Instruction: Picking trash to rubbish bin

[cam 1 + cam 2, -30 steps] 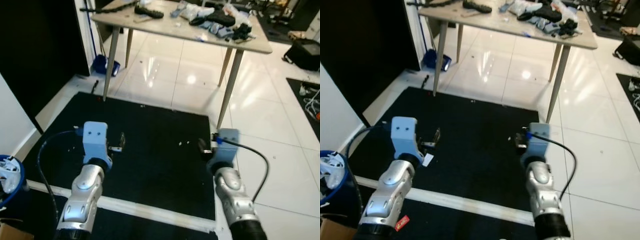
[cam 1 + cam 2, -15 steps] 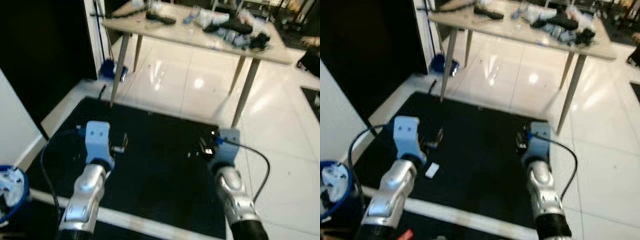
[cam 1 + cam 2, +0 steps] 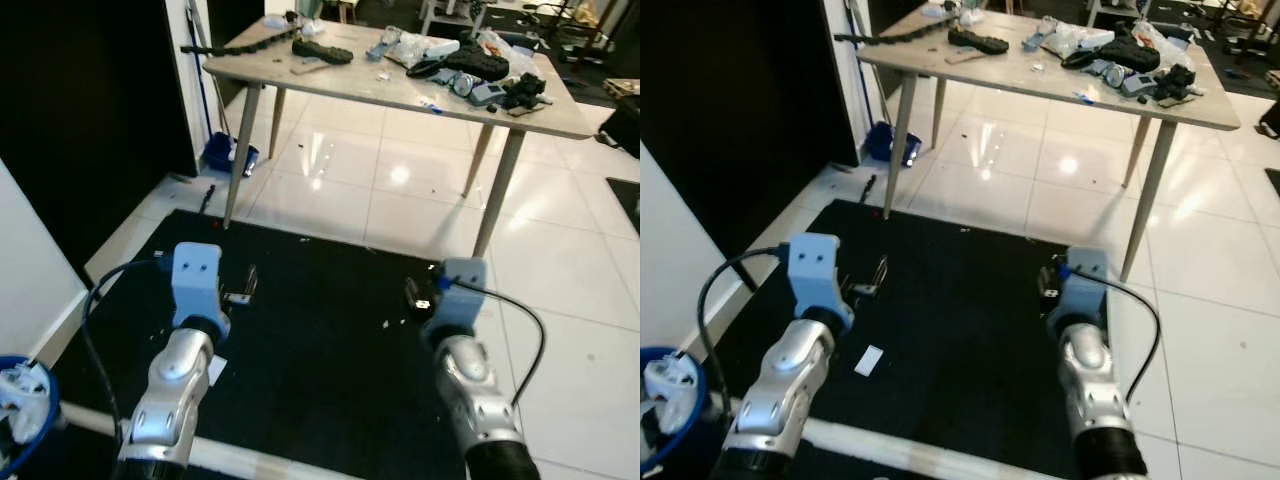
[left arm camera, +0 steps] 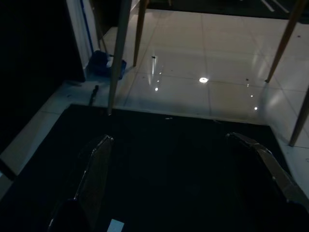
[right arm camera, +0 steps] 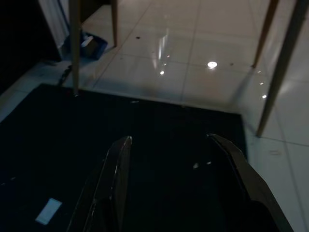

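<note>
The robot is in the search step: both arms are held out over the black mat [image 3: 960,300] and nothing is grasped. The left gripper [image 4: 183,169] and the right gripper [image 5: 174,179] both have their fingers spread apart, empty. A small white scrap of paper [image 3: 869,360] lies on the mat just beside the left arm. The blue bin [image 3: 665,405] stands further to the left. Next, I think, the left gripper must go down to the scrap. Compared with one second ago, the robot has moved forward, and the table [image 3: 400,85] shows more fully.

Glossy white tiled floor [image 3: 560,270] with black mat [image 3: 320,340] at centre; cluttered wooden table [image 3: 400,85] above; dark wall [image 3: 80,120] upper left.
</note>
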Available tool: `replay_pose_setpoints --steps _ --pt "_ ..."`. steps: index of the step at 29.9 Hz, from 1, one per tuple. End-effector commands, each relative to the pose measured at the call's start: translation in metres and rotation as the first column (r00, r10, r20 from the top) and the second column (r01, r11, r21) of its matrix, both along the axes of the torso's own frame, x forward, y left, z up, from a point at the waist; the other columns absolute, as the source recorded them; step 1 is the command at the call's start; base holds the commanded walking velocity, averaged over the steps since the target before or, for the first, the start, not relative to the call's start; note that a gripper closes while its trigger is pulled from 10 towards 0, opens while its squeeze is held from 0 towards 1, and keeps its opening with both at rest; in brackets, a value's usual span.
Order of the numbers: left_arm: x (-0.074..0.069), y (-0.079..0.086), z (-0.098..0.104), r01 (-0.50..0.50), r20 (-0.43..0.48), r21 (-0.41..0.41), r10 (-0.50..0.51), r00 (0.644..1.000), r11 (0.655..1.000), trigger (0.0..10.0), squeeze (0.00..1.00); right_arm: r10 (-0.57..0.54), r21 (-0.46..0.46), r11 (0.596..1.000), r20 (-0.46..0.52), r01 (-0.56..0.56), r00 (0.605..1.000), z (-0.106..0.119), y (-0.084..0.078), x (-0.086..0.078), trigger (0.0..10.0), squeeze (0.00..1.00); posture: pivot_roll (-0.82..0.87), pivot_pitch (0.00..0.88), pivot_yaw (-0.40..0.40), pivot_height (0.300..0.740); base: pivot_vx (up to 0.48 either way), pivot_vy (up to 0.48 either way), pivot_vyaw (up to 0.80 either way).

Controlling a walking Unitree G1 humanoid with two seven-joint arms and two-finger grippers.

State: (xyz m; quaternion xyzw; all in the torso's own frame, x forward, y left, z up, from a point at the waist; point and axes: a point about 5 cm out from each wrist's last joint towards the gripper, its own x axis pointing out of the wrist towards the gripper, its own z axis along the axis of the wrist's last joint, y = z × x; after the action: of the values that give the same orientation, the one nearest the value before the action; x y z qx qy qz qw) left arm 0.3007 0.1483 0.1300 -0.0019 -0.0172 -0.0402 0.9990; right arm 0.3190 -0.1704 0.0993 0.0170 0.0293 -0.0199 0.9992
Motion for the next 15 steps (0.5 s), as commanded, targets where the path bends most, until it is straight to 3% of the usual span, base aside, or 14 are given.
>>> replay_pose_setpoints --steps 1,15 --pt "-0.001 0.000 -0.003 0.001 -0.010 0.005 -0.001 1.000 1.000 10.0 0.00 -0.016 -0.012 1.000 -0.008 0.015 1.000 -0.002 -0.007 -0.001 10.0 0.00 0.01 0.120 -0.020 0.740 0.334 0.000 0.00" --pt "0.000 0.015 -0.008 -0.107 -0.058 0.008 0.107 0.993 0.994 10.0 0.00 0.005 0.002 1.000 -0.016 -0.005 1.000 -0.003 -0.001 0.000 10.0 0.00 0.02 0.131 -0.029 0.740 0.346 0.000 0.00"
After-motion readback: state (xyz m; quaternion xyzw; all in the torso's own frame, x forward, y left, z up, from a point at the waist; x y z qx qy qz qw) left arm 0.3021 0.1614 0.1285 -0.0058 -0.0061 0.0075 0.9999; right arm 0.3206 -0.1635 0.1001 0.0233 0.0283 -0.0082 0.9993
